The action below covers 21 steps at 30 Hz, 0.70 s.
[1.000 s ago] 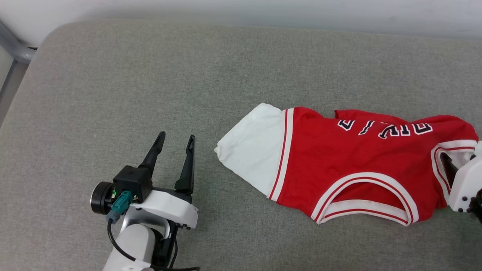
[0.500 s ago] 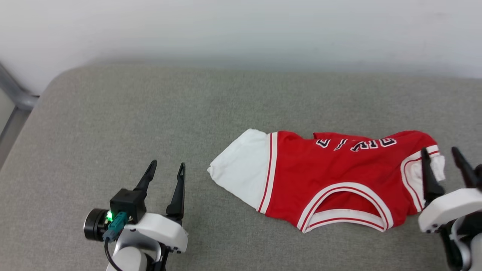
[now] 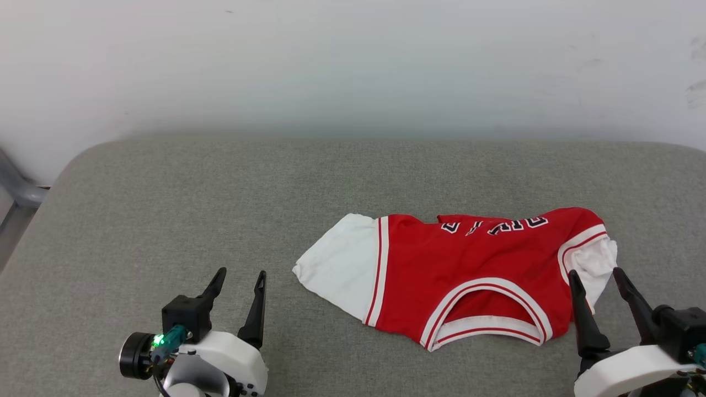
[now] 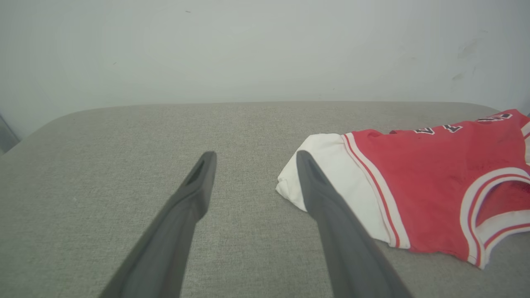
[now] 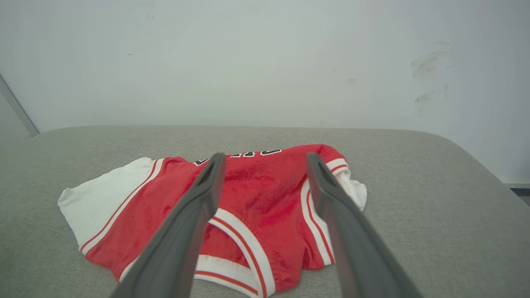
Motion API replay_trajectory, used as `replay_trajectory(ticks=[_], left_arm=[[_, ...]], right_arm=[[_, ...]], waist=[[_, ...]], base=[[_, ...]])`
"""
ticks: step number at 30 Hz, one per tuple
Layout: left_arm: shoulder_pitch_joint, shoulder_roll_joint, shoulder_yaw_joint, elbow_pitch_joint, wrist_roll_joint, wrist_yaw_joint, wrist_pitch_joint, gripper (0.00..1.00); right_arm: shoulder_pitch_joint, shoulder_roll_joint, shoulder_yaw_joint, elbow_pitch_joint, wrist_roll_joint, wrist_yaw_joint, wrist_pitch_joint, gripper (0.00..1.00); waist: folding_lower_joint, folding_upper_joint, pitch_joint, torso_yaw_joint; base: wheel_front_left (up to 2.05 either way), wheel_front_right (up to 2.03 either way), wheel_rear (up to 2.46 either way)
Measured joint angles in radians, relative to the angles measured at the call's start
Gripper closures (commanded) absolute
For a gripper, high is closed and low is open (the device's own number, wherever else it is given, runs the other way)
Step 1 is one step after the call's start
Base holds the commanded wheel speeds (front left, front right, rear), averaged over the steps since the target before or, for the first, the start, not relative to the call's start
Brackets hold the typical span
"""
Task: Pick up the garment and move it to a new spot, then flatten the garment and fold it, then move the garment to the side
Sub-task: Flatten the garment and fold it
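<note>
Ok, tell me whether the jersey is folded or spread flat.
Folded over, roughly. The garment lies doubled on the grey cushion: the lettering runs along its far fold, and one sleeve is bunched.

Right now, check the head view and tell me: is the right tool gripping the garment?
No, the right tool has its fingers spread open, and the garment lies loose on the grey cushion.
</note>
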Motion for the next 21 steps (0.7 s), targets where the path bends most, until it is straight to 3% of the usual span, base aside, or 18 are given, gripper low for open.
replay_trajectory(ticks=[3,9,15,21], left_arm=[[-0.023,0.012,-0.005,0.011,-0.02,-0.014,0.087,0.0],[-0.155,0.01,-0.015,0.068,-0.137,-0.045,0.408,0.0],[-0.283,0.027,-0.036,0.136,-0.191,-0.057,0.646,0.0],[-0.365,0.056,-0.071,0.21,-0.213,-0.066,0.778,0.0]], right_arm=[[0.018,0.004,0.007,-0.043,-0.002,0.0,0.021,0.0],[0.01,0.007,0.014,-0.073,-0.002,0.0,0.048,0.0],[-0.027,0.008,0.023,-0.071,0.01,0.0,0.049,0.0],[-0.054,0.008,0.028,-0.046,0.025,0.0,0.034,0.0]], waist=[[0.0,0.0,0.01,-0.012],[0.0001,0.0,0.061,-0.035],[0.0002,0.0,0.137,-0.064],[0.0003,0.0,0.202,-0.1]], base=[[0.0,0.0,0.0],[0.0,0.0,0.0],[0.0,0.0,0.0],[0.0,0.0,0.0]])
